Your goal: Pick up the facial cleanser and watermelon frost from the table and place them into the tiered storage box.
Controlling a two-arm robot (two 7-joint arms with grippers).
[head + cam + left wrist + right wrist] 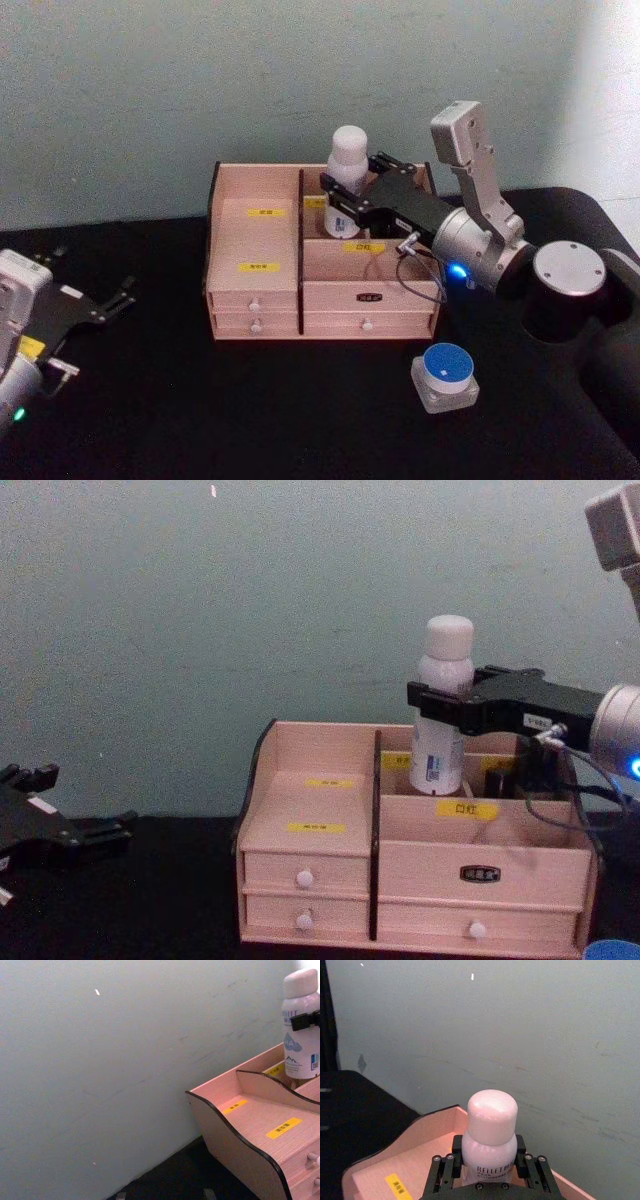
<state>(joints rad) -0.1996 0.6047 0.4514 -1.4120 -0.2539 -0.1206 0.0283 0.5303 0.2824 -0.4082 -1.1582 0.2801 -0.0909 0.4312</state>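
Observation:
The facial cleanser [348, 155] is a white bottle with a rounded cap, held upright over the back right compartment of the tiered storage box [255, 245]. My right gripper [340, 195] is shut on the bottle's body just below the cap, seen close in the right wrist view [490, 1170] and from the side in the chest view [432, 702]. The watermelon frost [445, 372], a small clear jar with a blue lid, sits on the black table in front of the box's right end. My left gripper [115, 298] rests open at the table's far left.
The box [320, 830] stands against the pale wall, drawers with white knobs facing me. Its left stepped shelves [280, 1127] hold nothing. The black table stretches between the left gripper and the box. My right arm [500, 250] reaches over the box's right side.

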